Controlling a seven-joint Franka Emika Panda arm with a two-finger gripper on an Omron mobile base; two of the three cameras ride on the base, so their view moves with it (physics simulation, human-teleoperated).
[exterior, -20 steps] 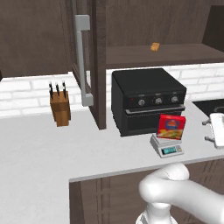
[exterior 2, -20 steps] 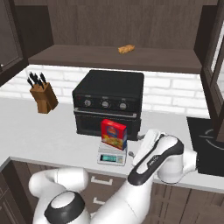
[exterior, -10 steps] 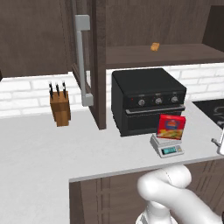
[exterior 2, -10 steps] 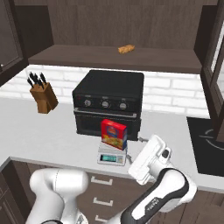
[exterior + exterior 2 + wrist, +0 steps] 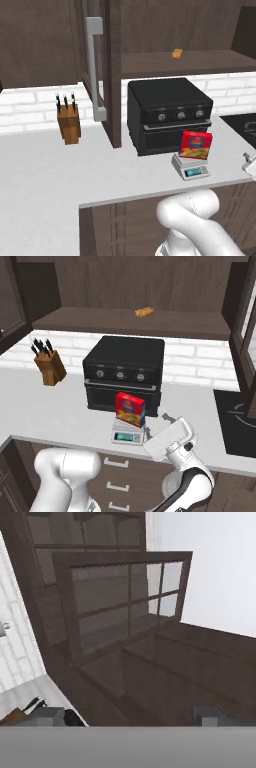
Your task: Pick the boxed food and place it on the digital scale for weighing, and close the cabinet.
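The boxed food (image 5: 196, 145) (image 5: 130, 409), red with a yellow-orange picture, stands upright on the small grey digital scale (image 5: 190, 169) (image 5: 128, 435) in front of the black oven. The cabinet's glass-panelled door (image 5: 102, 75) stands open, its long grey bar handle (image 5: 93, 67) facing out; another glass door (image 5: 246, 331) hangs open at the right. My white hand (image 5: 170, 440) hovers low over the counter's front edge, just right of the scale and apart from the box. My gripper (image 5: 129, 716) is open and empty, its fingertips (image 5: 47, 714) wide apart, facing a glass-panelled door (image 5: 125, 602).
A black oven (image 5: 167, 112) with knobs sits behind the scale. A wooden knife block (image 5: 68, 124) stands at the left against the white brick wall. A small orange-tan lump (image 5: 144, 312) lies on the open shelf above. A black cooktop (image 5: 235, 423) is at the right.
My hand has drawn back from beside the box, down and toward the counter's front edge, and turned. The box stays on the scale. The cabinet doors have not moved.
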